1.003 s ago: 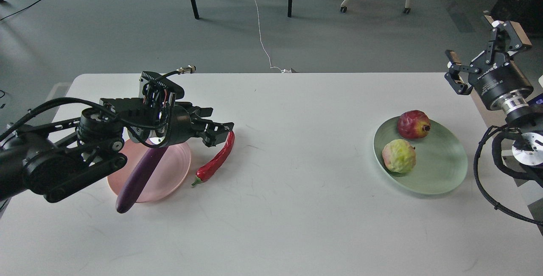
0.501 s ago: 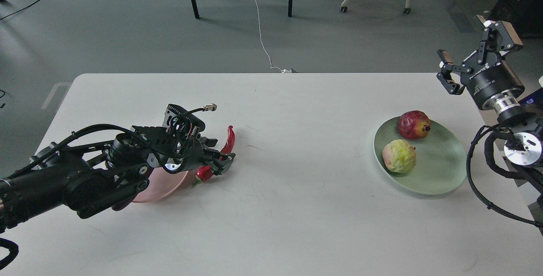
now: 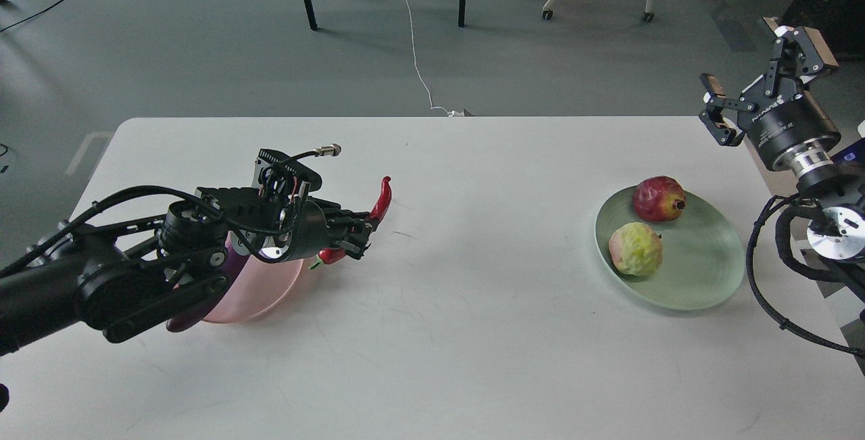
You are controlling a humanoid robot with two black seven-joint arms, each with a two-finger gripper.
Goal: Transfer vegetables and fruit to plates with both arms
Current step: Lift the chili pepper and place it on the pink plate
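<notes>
Red and glossy, the chili (image 3: 378,205) sits left of centre in the frame, clamped in the left end effector (image 3: 357,236); its curved tip rises above the black fingers and its green stem end pokes out below them, near the white worktop (image 3: 459,332). Just left of it lies the pale pink plate (image 3: 260,288), largely covered by the left arm, with parts of the purple eggplant (image 3: 235,263) showing on it behind the arm. At the right of the frame the mint green plate (image 3: 703,271) carries the dark red pomegranate (image 3: 657,199) at its upper edge and the bumpy yellow-green fruit (image 3: 635,249) just below it, apart from each other. In the upper right corner the right end effector (image 3: 760,65) is raised well above the worktop, its fingers spread wide and holding nothing.
</notes>
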